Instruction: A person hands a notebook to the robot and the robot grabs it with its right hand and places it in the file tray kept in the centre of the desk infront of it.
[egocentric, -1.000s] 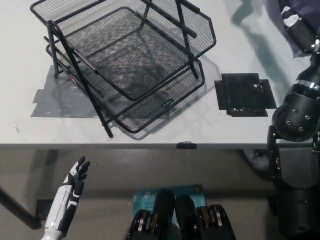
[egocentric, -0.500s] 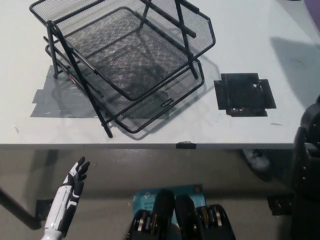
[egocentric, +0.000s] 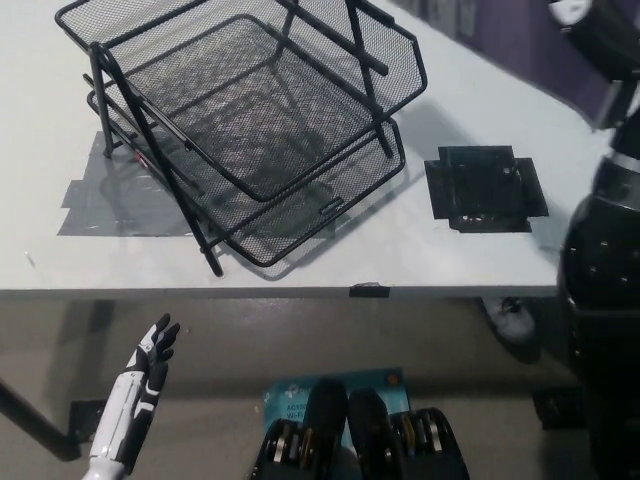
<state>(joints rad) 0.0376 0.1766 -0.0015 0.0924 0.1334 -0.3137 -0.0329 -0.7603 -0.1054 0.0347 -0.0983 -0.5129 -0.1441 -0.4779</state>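
A black wire-mesh file tray (egocentric: 250, 110) with two stacked tiers stands on the white desk (egocentric: 480, 255), left of centre. No notebook shows in the head view. My black right arm (egocentric: 600, 270) rises along the right edge and runs up to the top right corner, where its hand lies outside the picture. My white left hand (egocentric: 152, 362) rests below the desk's front edge at the lower left, open with its fingers apart and holding nothing.
A square of black tape (egocentric: 485, 188) lies on the desk right of the tray. Grey tape (egocentric: 100, 205) sits under the tray's left side. The desk's front edge (egocentric: 300, 293) carries a small black tape mark. Something purple (egocentric: 500, 30) shows beyond the far right corner.
My right arm has risen at the right edge and now reaches up toward the top right corner. The left hand and tray have not moved.
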